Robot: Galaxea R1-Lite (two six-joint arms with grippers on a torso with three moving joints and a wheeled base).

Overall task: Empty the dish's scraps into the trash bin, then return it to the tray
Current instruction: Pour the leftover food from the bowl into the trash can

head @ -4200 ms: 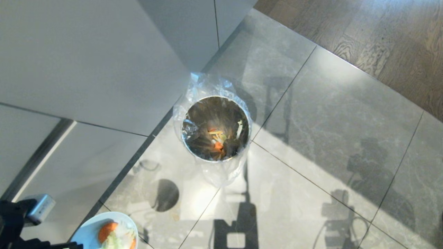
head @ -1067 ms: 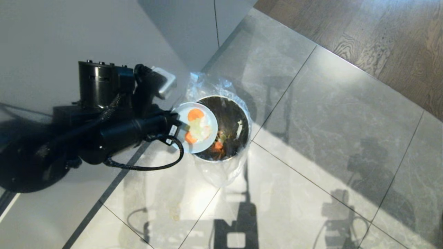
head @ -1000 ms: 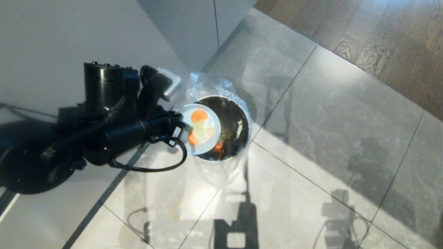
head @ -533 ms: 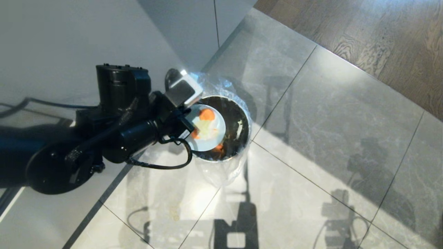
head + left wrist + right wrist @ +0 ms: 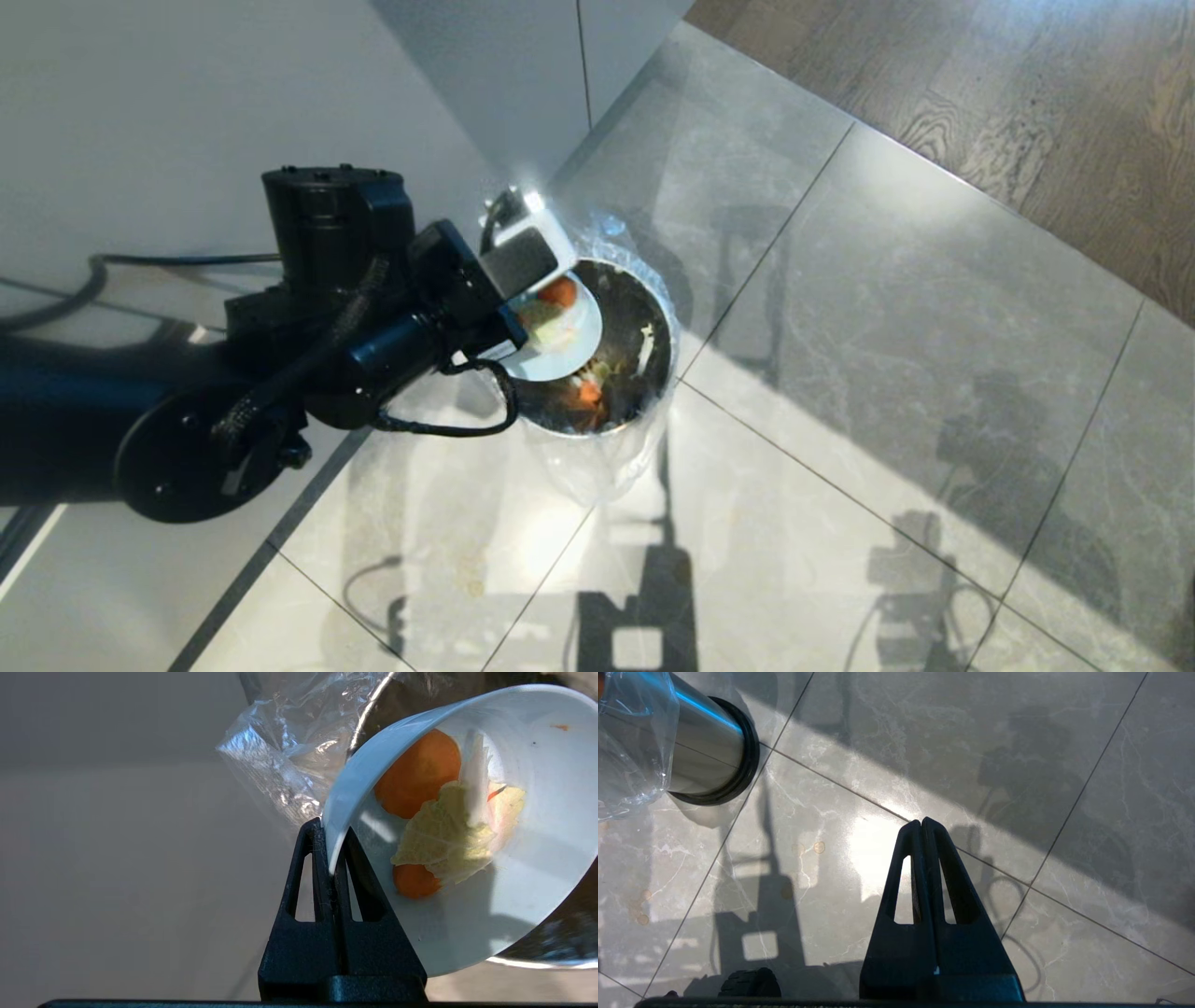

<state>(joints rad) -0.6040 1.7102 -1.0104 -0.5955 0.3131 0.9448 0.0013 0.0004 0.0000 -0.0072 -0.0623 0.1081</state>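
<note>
- The dish [image 5: 565,338] hangs tilted over the trash bin's [image 5: 583,347] mouth, at its 10 o'clock edge, scraps [image 5: 439,821] clinging inside.
- The left gripper [image 5: 331,833] pinches the dish's rim between closed fingers; in the head view the wrist camera covers the dish's upper part and the grip itself.
- Earlier scraps lie at the bin's bottom; its crinkled liner [image 5: 285,751] blurs the steel wall.
- The right gripper [image 5: 921,826], fingers together and holding nothing, hangs over the floor tiles [image 5: 1017,765], the bin at its 10 o'clock.
</note>
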